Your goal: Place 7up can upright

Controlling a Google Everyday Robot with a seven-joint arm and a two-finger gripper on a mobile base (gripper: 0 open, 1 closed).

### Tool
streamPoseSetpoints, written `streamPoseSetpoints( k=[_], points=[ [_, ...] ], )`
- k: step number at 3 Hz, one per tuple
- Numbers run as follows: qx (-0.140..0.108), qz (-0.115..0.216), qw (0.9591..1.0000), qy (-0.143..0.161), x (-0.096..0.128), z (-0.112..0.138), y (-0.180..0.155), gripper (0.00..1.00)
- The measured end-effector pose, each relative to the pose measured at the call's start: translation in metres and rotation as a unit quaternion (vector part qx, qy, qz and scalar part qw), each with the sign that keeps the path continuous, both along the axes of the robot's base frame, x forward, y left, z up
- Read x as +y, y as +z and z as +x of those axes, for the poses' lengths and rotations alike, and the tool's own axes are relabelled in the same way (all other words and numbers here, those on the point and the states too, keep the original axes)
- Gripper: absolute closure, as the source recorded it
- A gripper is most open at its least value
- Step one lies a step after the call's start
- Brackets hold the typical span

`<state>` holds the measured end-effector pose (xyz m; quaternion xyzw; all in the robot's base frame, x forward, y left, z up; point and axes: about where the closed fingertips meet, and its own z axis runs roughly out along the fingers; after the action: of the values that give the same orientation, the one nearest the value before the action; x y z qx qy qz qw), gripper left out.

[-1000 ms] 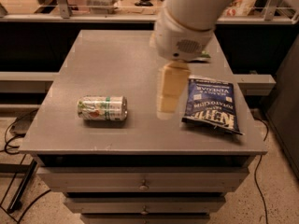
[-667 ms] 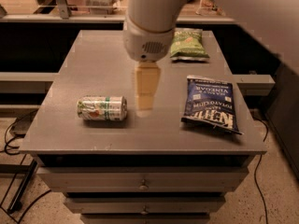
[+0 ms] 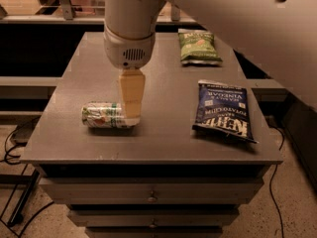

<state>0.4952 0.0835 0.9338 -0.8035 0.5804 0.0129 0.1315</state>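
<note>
Since moving left, gripper (image 3: 132, 114) now above rt end of 7up can (image 3: 101, 115).

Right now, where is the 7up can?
In the camera view, the 7up can lies on its side near the front left of the table, the gripper above its right end; the blue chip bag lies farther right.

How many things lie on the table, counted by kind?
Drink cans: 1, the 7up can, lying on its side.
Chip bags: 2, the green bag and the blue bag.
Total: 3. The gripper is above the can's end nearer the blue bag.
</note>
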Motion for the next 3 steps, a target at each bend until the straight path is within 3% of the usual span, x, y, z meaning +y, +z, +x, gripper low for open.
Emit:
streamPoseSetpoints(
  k=[2, 3],
  points=[
    [0.021, -0.065, 0.9977, -0.006, 0.049, 0.011, -0.042, 0.00],
    [0.039, -0.094, 0.9947, -0.019, 0.057, 0.014, -0.070, 0.00]
  ],
)
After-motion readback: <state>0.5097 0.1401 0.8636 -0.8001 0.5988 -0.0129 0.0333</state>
